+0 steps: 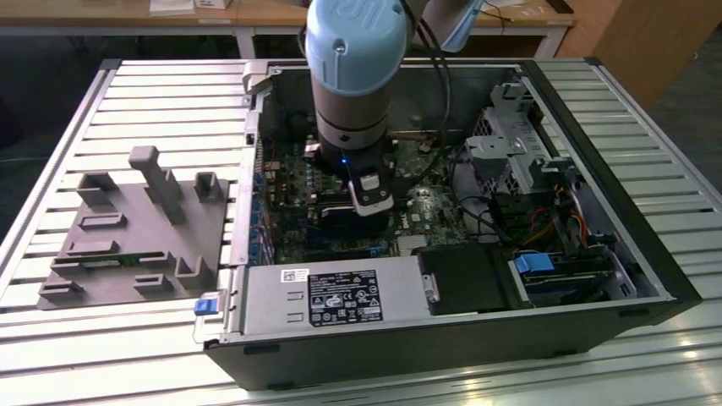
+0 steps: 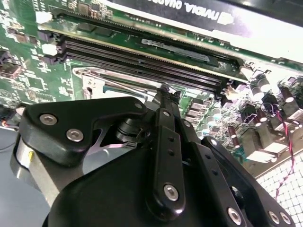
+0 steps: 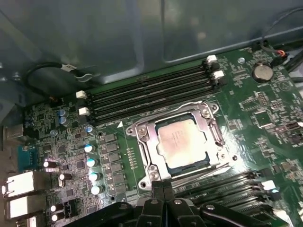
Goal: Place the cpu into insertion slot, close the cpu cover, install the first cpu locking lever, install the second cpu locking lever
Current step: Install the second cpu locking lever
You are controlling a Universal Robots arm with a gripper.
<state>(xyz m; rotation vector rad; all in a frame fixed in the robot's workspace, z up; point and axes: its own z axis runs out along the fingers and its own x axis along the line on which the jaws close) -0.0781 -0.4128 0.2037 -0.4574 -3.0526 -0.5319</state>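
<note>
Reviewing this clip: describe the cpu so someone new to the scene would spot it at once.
In the first wrist view, find the green motherboard with its long black memory slots. Between the two slot banks sits a silver cpu cover; the cpu is the dull silver square showing through its window, the only plain metal plate there.

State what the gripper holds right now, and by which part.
Nothing visible: the gripper has its fingers together above the motherboard, while the cpu sits apart in the insertion slot under the closed cpu cover.

White lettering marks the black card (image 2: 165, 4); symbols cover the power-supply label (image 1: 345, 298).
</note>
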